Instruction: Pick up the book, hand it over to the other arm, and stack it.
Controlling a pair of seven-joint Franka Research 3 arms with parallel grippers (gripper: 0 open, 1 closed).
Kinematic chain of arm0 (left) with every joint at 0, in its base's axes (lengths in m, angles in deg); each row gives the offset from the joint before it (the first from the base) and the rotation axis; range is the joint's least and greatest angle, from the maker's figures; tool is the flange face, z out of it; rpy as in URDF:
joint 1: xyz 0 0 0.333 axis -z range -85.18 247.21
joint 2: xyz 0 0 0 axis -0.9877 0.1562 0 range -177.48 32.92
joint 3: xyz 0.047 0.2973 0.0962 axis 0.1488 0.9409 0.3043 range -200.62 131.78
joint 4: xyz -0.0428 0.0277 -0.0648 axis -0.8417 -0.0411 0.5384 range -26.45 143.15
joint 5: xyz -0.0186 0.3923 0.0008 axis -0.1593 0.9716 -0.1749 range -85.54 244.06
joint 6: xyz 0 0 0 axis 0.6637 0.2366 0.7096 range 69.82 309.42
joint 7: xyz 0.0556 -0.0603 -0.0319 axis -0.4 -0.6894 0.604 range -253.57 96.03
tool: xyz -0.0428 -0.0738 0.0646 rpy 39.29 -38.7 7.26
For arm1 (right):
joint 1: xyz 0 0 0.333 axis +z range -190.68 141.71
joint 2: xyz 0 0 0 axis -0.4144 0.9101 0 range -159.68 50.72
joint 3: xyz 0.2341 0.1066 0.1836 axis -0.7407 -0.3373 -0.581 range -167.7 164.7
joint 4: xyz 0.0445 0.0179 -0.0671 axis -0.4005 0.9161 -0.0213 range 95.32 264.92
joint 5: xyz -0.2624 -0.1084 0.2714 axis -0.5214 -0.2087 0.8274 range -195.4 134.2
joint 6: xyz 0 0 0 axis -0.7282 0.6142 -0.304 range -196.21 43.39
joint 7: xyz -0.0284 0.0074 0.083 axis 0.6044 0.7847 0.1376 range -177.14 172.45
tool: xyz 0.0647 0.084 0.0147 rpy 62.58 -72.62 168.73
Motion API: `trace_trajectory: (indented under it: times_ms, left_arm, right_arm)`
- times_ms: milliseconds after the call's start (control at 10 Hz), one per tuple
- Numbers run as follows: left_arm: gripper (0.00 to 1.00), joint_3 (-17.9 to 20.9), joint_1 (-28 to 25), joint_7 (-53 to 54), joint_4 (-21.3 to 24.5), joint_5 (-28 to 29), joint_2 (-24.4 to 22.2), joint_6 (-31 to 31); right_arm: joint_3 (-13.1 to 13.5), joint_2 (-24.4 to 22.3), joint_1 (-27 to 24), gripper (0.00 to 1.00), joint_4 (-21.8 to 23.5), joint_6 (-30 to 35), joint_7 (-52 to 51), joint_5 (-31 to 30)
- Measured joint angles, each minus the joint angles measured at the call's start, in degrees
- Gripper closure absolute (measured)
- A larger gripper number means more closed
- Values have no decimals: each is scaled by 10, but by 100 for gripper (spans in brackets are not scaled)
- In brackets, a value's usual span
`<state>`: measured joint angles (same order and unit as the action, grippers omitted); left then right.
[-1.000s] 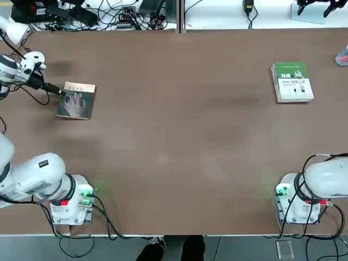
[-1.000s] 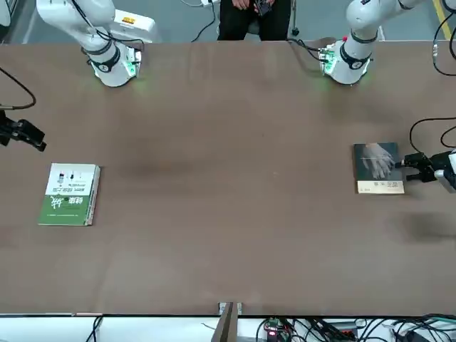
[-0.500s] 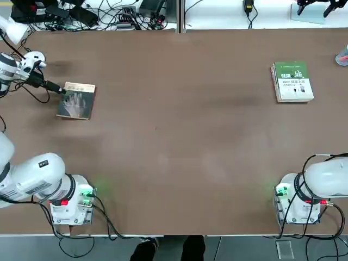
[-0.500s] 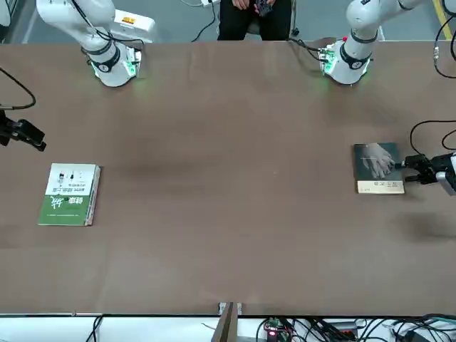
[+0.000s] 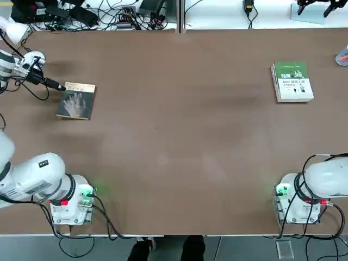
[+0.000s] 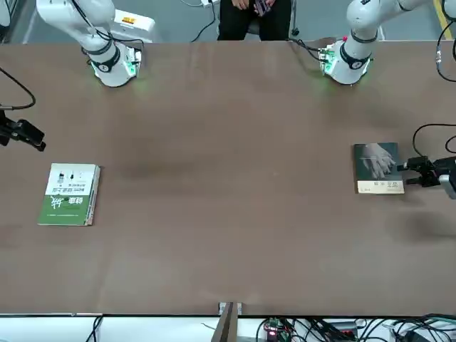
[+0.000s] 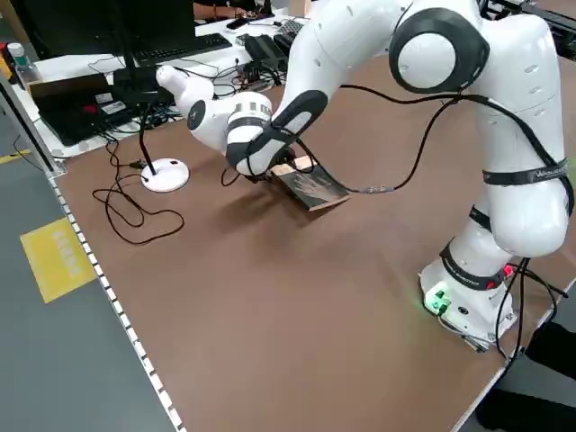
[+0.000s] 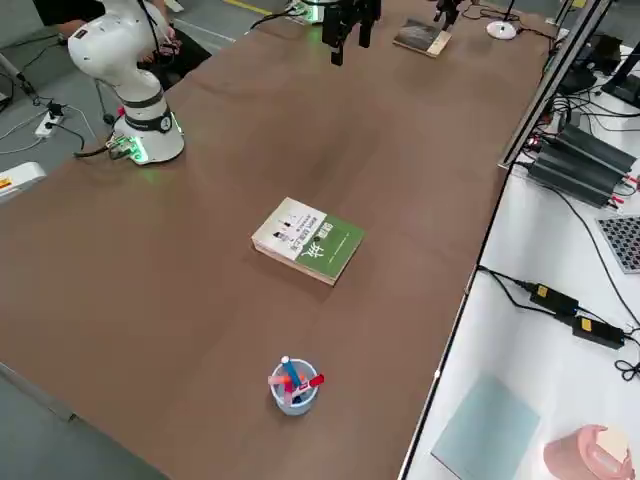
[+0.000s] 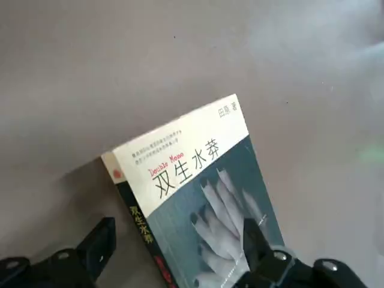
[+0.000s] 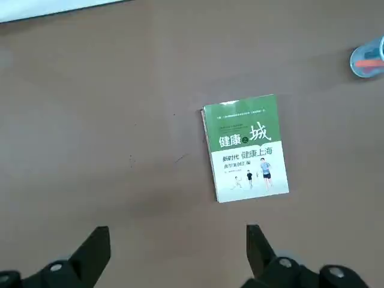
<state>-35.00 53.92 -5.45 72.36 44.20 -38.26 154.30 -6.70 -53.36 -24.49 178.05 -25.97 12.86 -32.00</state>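
**Left gripper low beside the book at the table's far left**

I see the book [image 5: 76,100] lying flat on the brown table [image 5: 179,141], face up. It sits far over on my robot's left side, near the table's left edge, towards the far side from the arm bases. In the top view its long side runs away from the robot and back, tipped just a little. The tan title strip is at the far end, and the pale hand picture is on the end nearer the bases. In the left wrist view I can read the light strip with dark letters above the hand picture.

The left gripper [image 5: 58,86] is down low at the book's far left corner. Its fingers are spread wide. In the left wrist view one finger [image 9: 99,243] is on the bare table beside the spine, and the other finger [image 9: 258,243] is over the cover. It is not pinching the book. I cannot tell if a fingertip touches it.

The right gripper [image 8: 348,22] hangs high over the table, well apart from the book. Its fingers are spread wide too and hold nothing.

Far on the right side lies a green-and-white book [image 5: 292,81], flat and face up. A small cup with pens [image 8: 292,385] stands near the table's right edge.

Black cables [image 5: 109,16] lie on the white bench past the far edge. A small white lamp base [image 7: 165,174] is near the left edge. A person [image 6: 253,14] in dark clothes is behind the arm bases.
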Motion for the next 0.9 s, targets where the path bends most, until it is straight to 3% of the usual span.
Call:
trace_trajectory:
  times_ms: [900]
  left_arm:
    - [9, -2, -5, 8, -7, -12, 19, -4]
  right_arm:
    - [0, 0, 0, 0, 0, 0, 0, 0]
